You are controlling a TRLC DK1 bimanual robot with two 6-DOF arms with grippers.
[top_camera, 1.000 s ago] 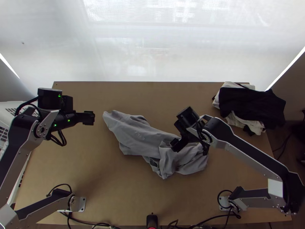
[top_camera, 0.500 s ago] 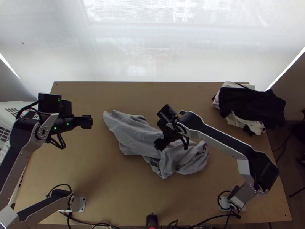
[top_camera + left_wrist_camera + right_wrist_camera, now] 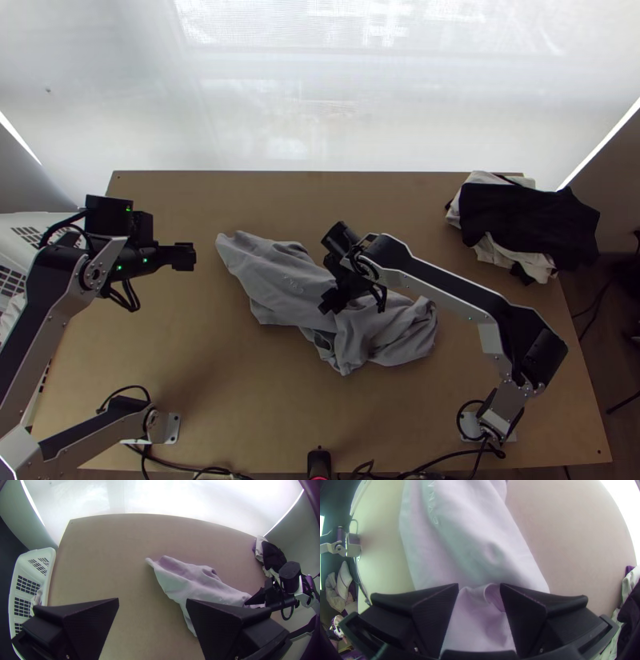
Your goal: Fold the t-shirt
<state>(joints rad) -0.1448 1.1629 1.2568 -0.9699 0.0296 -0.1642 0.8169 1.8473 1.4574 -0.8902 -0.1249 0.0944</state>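
The folding has hardly any result to show: the grey t-shirt (image 3: 296,280) lies in a long, crumpled slant across the middle of the tabletop (image 3: 240,416), one end drawn out fairly narrow towards my left side and the other heaped in loose creases towards my right. I can make out small lettering on the smoother stretch, but no squared edge, no sleeve tucked in and no crease that I would call a deliberate fold. My right claw (image 3: 479,588) is down by the middle of the cloth with its fingers partly closed, a raised ruck of fabric lying between them; I have nothing clamped there. My left claw (image 3: 186,256) is held off to the side, just beyond the narrow end, its fingers well apart, with nothing in them. So I judge that I am at the very start, at finding a good place to take hold. Everything that counts is left: pinch the cloth, open it out, pull it flat so that hem, sleeves and collar can be told apart, then bring the sides in and fold it down to a neat shape. At the far right corner sits a pile (image 3: 528,224) of dark and pale cloth, and beside the left edge stands a white basket (image 3: 51,573) with some cloth in it.
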